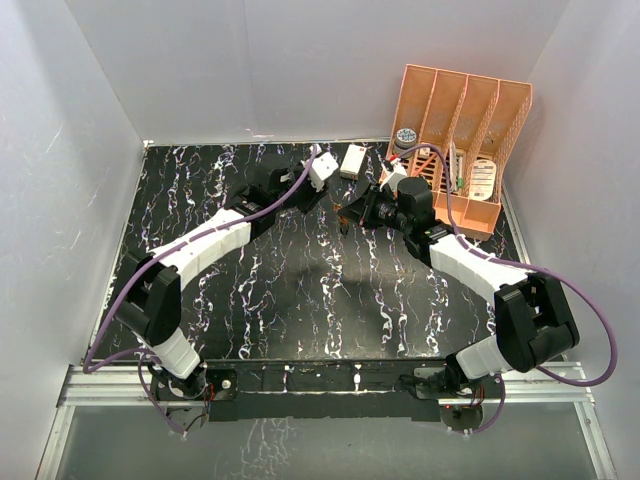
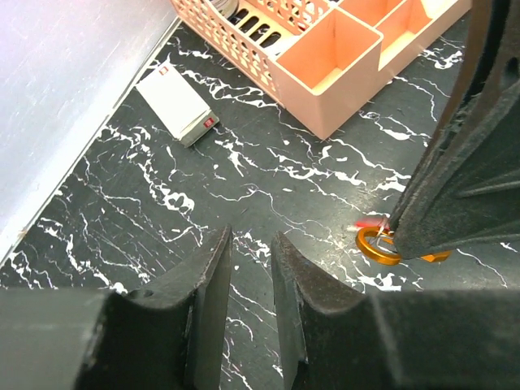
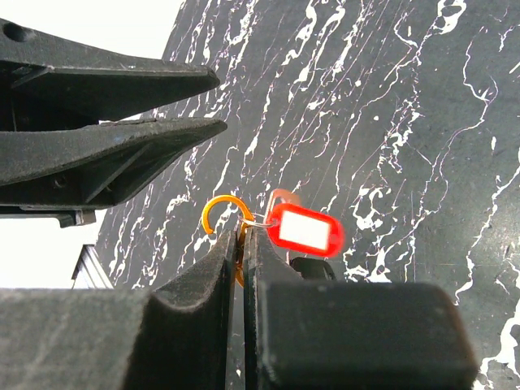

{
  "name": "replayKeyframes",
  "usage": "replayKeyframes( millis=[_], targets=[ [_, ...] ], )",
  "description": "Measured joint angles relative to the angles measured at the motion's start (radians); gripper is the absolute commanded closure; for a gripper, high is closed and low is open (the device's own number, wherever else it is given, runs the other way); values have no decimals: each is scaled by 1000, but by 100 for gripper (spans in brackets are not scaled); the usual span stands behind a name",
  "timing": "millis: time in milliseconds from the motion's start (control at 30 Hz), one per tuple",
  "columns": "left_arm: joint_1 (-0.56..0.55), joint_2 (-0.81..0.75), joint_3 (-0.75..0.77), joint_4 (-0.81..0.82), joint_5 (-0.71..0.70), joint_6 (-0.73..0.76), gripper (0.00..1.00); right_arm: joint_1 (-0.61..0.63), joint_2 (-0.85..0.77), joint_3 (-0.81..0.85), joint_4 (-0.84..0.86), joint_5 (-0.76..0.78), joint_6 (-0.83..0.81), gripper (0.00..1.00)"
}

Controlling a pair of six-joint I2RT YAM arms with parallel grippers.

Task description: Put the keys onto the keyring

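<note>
— Toward the far middle of the black white-veined marble-pattern surface (image 1: 300, 290), what is the right end effector (image 3: 242, 244) doing?

— Its two dark fingers are pressed together on the thin orange-gold wire keyring (image 3: 223, 213), which arches up just past the fingertips. A fine wire link runs from the ring to the small bright red rectangular plastic key tag, whose white label faces the right wrist camera; the red piece hangs just beside the fingertips.

— And from the other arm's view?

— The left wrist camera shows the same ring (image 2: 376, 246) as an orange loop low against the surface, partly hidden behind the right arm's dark finger, with a sliver of red (image 2: 370, 223) beside it.

— The left end effector (image 2: 252, 244)?

— Its fingers stand slightly apart with nothing between them, near the ring but not touching it.

— What else is there?

— A small white rectangular box with a red spot on its end (image 2: 179, 104) lies by the white back wall, and a large orange slotted plastic file rack (image 1: 460, 140) sits at the far right corner, just behind the right arm. From the overhead camera the ring and tag are too small to tell apart.
</note>
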Motion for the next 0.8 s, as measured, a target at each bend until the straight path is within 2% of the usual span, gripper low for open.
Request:
replayKeyframes(
  millis=[300, 800],
  targets=[
    [0, -14, -13, 24, -102, -66, 60, 0, 0, 0, 3, 0, 0, 100],
    [0, -122, -117, 52, -132, -152, 58, 0, 0, 0, 3, 0, 1, 100]
  ],
)
